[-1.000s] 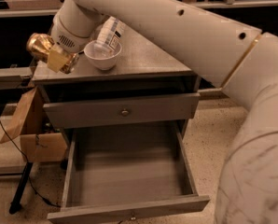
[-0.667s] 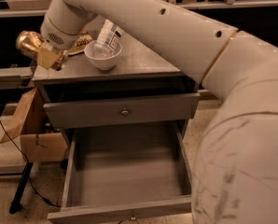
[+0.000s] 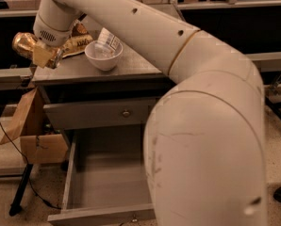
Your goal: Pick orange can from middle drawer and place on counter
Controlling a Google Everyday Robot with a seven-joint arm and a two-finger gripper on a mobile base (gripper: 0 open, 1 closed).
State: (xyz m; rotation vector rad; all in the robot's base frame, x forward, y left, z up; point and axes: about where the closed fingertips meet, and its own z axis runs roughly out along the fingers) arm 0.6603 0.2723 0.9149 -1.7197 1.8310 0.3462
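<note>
Carries the orange can [image 3: 23,44] further left than a second ago, out to the left edge of the tabletop [image 3: 72,68], and brings the bulky elbow of the arm [image 3: 206,126] closer, covering more of the right side of the view. Grips the can in the claw [image 3: 37,53], clenched on its right side, with pale yellowish fingers [image 3: 46,58] pressed against the shiny metal. Holds it tilted, above the level of the tabletop and not touching it, seemingly just past the left rim. Below, the middle drawer [image 3: 107,182], pulled out wide, with a bare grey tray floor and low side walls, its right part hidden behind the arm. Above it, another grey drawer front [image 3: 93,114], slightly open, with a small round knob [image 3: 126,112]. On the tabletop, a white bowl [image 3: 103,58], near the front edge, to the right of the claw and apart from it. In the bowl, a clear plastic bottle [image 3: 111,37] with a printed label, leaning over the bowl's far rim. Between the wrist and the bowl, a crinkled brown-gold snack bag [image 3: 79,41], partly hidden by the wrist. On the floor left of the cabinet, an open cardboard box [image 3: 37,140], close against the cabinet's side, with a black stand leg [image 3: 20,192] and a thin cable [image 3: 37,197] beside it.
</note>
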